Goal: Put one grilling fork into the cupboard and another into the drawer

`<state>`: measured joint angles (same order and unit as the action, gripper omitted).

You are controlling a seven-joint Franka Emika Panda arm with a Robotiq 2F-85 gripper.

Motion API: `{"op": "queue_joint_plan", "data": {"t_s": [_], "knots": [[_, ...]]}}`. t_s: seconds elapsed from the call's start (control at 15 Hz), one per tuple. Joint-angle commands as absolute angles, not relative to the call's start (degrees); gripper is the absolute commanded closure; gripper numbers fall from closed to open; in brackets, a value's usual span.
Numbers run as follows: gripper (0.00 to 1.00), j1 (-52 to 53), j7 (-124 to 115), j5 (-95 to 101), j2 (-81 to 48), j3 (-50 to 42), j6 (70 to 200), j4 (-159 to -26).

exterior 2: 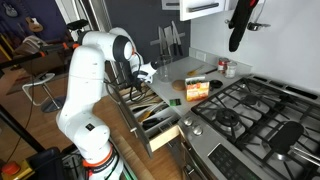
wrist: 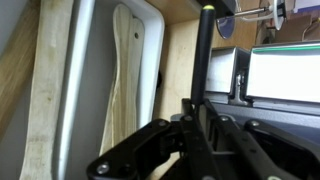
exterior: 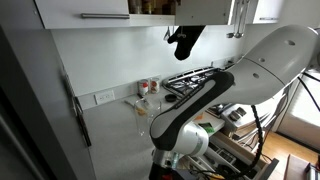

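The tool (exterior: 183,44) is clamped shut on a dark fork (wrist: 203,70), its handle plain in the wrist view; in the second exterior view the tool hangs low, at the drawer; below the counter (exterior 2: 170,72) the drawer (exterior 2: 165,135) stands open, holding utensils.
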<state>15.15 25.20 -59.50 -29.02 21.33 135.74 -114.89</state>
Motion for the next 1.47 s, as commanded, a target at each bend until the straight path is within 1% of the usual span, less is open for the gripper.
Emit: {"op": "queue_joint_plan", "data": {"t_s": [0.0,0.4,0.47,0.6,0.67,0.87,1.0,1.07,1.13,1.2,1.4], "knots": [[0.97,16.1,23.4,-61.9,-30.9,20.7,137.7,-112.9],[0.96,16.6,22.1,-63.6,-31.7,20.6,140.8,-111.9],[0.92,16.6,21.9,-63.7,-31.9,20.6,141.1,-111.6],[0.62,16.6,21.7,-64.0,-32.1,20.8,141.5,-111.3],[0.56,16.5,21.8,-64.3,-32.1,20.9,141.4,-111.2],[0.32,16.2,22.4,-66.8,-32.0,21.3,141.3,-111.0],[0.19,16.3,22.6,-68.3,-31.7,21.1,141.2,-111.3],[0.1,16.5,22.0,-68.4,-31.0,20.8,141.1,-112.1],[0.04,16.6,22.0,-68.4,-30.2,20.7,141.1,-112.9],[0.0,17.0,21.1,-67.4,-28.8,20.3,141.1,-114.6],[0.0,17.3,20.4,-66.6,-25.1,20.2,141.1,-119.1]]}}
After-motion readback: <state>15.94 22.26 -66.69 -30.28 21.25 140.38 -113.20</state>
